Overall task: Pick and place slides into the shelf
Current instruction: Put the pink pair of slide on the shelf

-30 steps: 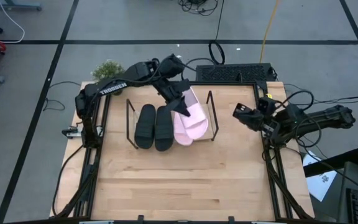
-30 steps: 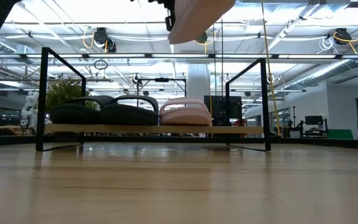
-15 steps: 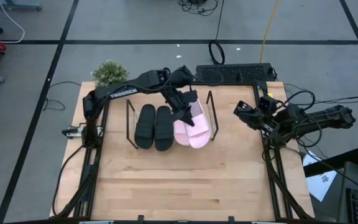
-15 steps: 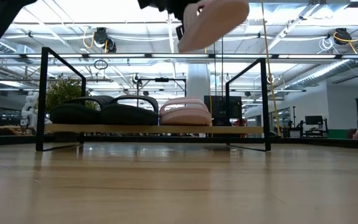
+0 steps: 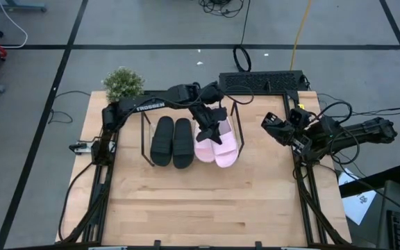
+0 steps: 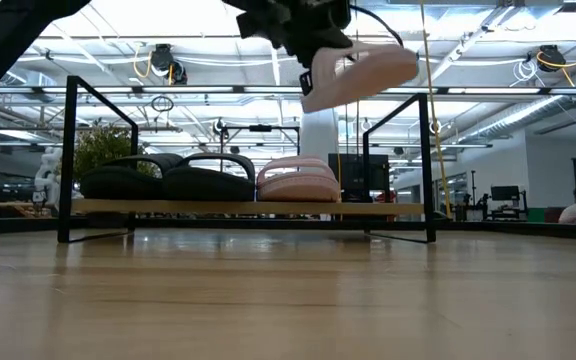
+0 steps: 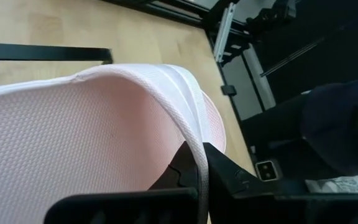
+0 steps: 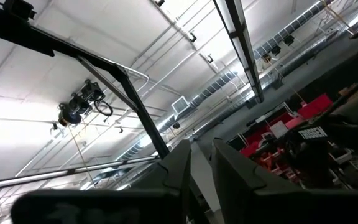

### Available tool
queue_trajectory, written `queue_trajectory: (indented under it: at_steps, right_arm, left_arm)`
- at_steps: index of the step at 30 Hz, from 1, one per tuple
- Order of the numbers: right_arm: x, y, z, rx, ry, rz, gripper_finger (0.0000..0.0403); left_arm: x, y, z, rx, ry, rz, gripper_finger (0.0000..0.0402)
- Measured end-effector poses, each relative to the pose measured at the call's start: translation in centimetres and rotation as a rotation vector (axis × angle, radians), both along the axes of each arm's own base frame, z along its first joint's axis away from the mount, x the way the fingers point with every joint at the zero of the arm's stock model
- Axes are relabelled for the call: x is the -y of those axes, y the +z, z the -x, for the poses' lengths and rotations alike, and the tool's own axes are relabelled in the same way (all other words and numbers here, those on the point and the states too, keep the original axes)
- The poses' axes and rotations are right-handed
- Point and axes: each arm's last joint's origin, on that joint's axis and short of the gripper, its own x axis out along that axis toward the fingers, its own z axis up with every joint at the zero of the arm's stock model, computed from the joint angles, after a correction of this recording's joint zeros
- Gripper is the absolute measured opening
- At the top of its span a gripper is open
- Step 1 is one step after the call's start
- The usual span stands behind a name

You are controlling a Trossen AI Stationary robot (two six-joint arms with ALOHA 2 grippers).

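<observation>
The last pink slide (image 6: 358, 70), likely light foam that flexes under grip, hangs above the shelf (image 6: 423, 165) at its empty right end, beside its mate (image 5: 205, 146) and the black pair (image 5: 173, 141). The left gripper (image 5: 212, 125) has its fingers (image 7: 185, 171) pinched shut on the strap edge, probably the firmest hold. The right gripper (image 5: 269, 126) waits at the table's right edge, fingers slightly apart, holding nothing.

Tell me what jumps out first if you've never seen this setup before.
The left gripper holds a pale pink slide in the air above the right end of the shelf. Three slides already sit in it: a black pair on the left and one pink slide beside them. The right gripper waits at the table's right edge.
</observation>
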Motion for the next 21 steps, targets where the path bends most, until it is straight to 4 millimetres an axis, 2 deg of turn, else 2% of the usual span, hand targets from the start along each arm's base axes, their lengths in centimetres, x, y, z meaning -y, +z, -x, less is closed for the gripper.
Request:
queue_trajectory:
  at_steps: [12,21]
  right_arm:
    - [0.0,-0.1,-0.1,-0.017,0.004,-0.001,0.0055]
    - [0.0,-0.1,-0.1,-0.015,0.008,-0.007,0.0055]
  left_arm:
    - [-1.9,-1.4,-1.2,0.068,0.015,-0.004,0.0]
    - [-2.3,-2.0,-0.6,0.026,-0.004,-0.033,0.0]
